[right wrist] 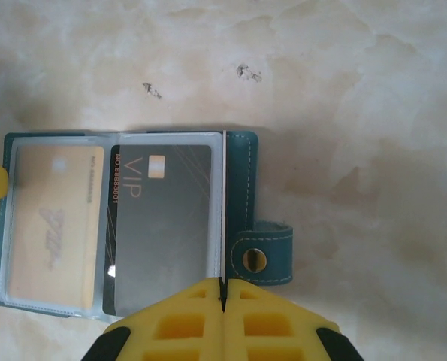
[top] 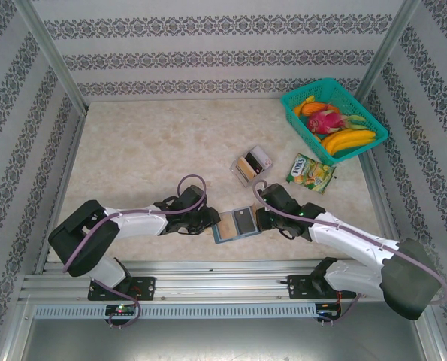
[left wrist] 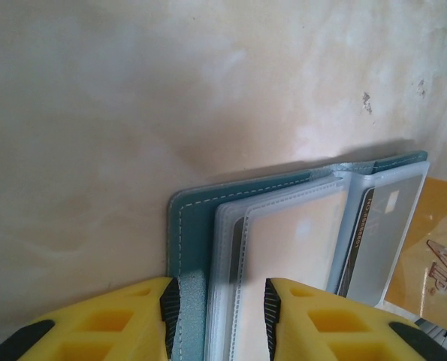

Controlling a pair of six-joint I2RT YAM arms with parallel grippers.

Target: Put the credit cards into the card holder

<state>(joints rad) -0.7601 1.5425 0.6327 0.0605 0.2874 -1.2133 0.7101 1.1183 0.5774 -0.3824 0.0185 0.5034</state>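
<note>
Both arms (top: pixel 144 220) have white link shells with black joints and bulky black shoulder housings, each trailed by a looping mauve cable (top: pixel 191 183). The fingers (left wrist: pixel 118 323) are yellow moulded plastic with recessed pockets and black edge pads.

The top camera looks down from above and behind the arms over the whole bench (top: pixel 148 150). Each wrist camera looks steeply down, very near. All three share the open card holder (top: pixel 234 223) (left wrist: pixel 193 226) (right wrist: pixel 242 162), seen from opposite ends by the wrists.
</note>
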